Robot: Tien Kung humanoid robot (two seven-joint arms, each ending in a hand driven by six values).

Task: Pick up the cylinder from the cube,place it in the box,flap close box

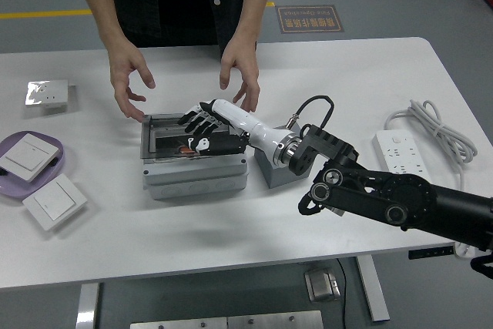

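Note:
The grey box (194, 172) stands left of centre with its clear flap lid (166, 133) pressed nearly flat. My right hand (202, 127) lies on top of that lid, fingers spread and holding nothing. A sliver of the orange cylinder (189, 148) shows inside the box through the lid. The grey cube (271, 171) sits just right of the box, mostly hidden by my right forearm. A person at the far side holds both hands (127, 75) (240, 67) raised just above the box, touching nothing. My left arm is out of view.
A purple plate (58, 161) with a white wall switch, and another switch (54, 202) beside it, lie at the left. A small white socket (47, 93) sits far left. A white power strip (400, 153) with coiled cable (435, 130) lies at the right.

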